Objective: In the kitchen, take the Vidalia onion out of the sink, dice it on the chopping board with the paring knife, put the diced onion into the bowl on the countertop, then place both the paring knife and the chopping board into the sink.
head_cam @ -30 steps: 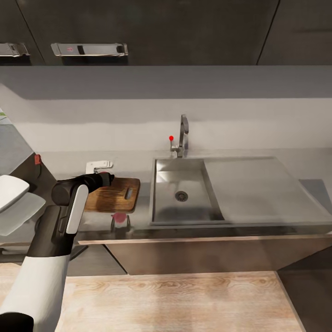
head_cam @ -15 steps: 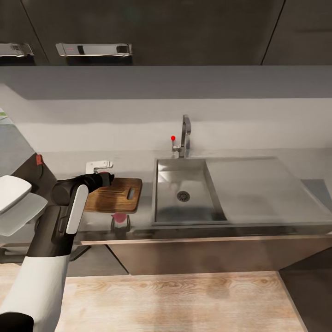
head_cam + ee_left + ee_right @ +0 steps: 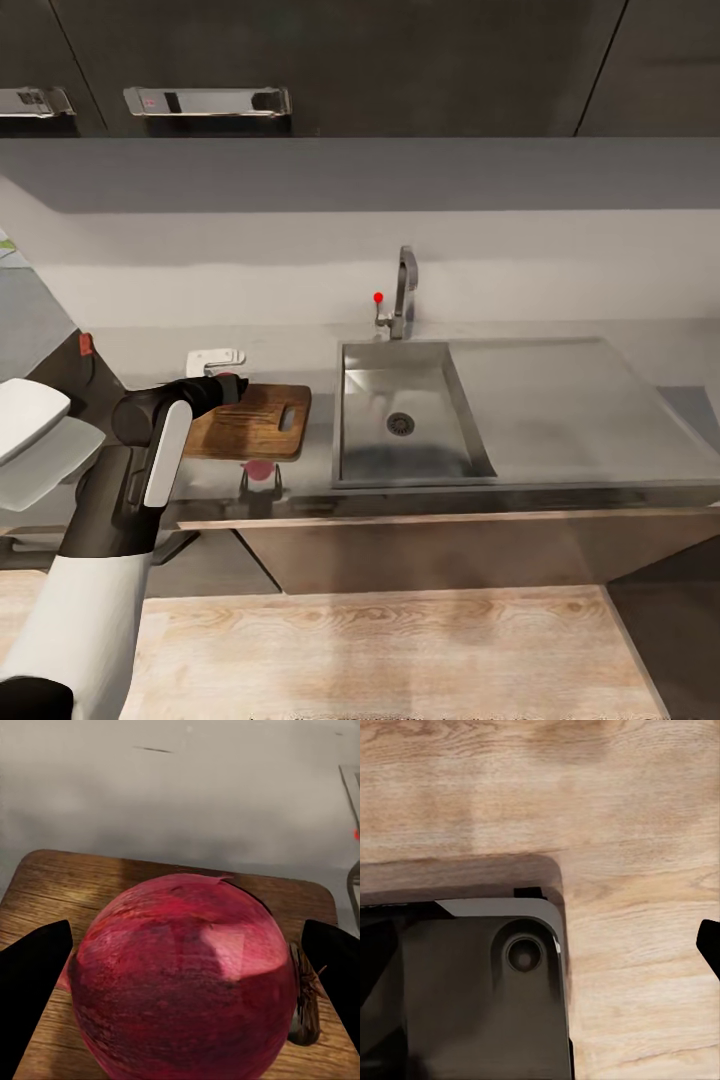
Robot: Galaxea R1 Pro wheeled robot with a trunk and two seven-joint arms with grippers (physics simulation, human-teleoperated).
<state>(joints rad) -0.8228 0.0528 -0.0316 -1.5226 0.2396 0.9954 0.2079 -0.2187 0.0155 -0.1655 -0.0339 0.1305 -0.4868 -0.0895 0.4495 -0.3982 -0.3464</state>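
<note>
The left tool (image 3: 180,997) grips the round, glossy dark-red onion (image 3: 184,975) between its two black fingers directly above the brown wooden chopping board (image 3: 250,420) – which lies on the grey tabletop (image 3: 290,350) just beside the steel sink (image 3: 405,415) – so the coming move is straight down, while the right tool's state cannot be told.

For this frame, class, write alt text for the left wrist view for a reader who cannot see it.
A large, glossy dark-red round onion sits between the two black fingers of the left pincer, over a brown wooden chopping board; grey countertop lies beyond.
</note>
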